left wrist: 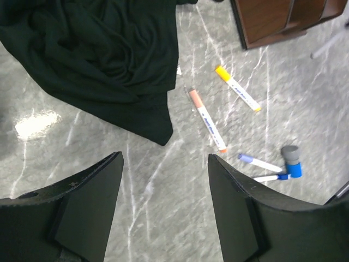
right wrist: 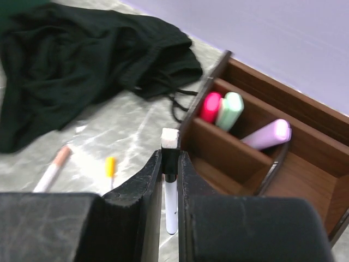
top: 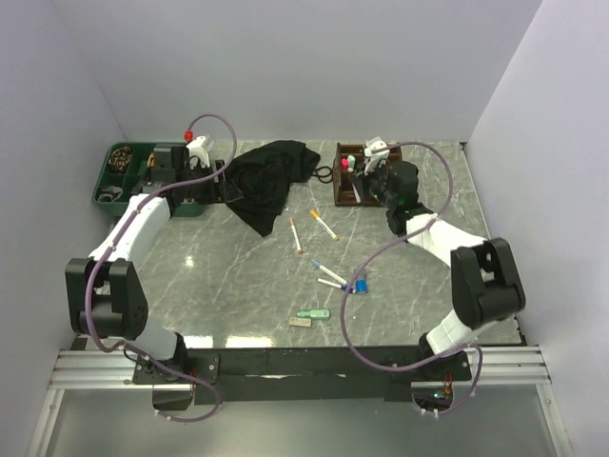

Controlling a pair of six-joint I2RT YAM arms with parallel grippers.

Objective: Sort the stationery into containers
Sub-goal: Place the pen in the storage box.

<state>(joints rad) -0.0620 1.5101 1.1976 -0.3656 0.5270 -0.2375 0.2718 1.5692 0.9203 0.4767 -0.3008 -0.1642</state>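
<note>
Just beside organiser rim (right wrist: 203,94): clamped marker (right wrist: 170,196).

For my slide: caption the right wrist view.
Right tool grips a white pen beside the wooden organiser holding three highlighters.

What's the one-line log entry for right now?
right gripper: shut on white pen, near wooden organiser | left gripper: open, empty | unsorted: markers on table

Spread fingers (left wrist: 82,210) hover beside black cloth (left wrist: 92,54).
</note>
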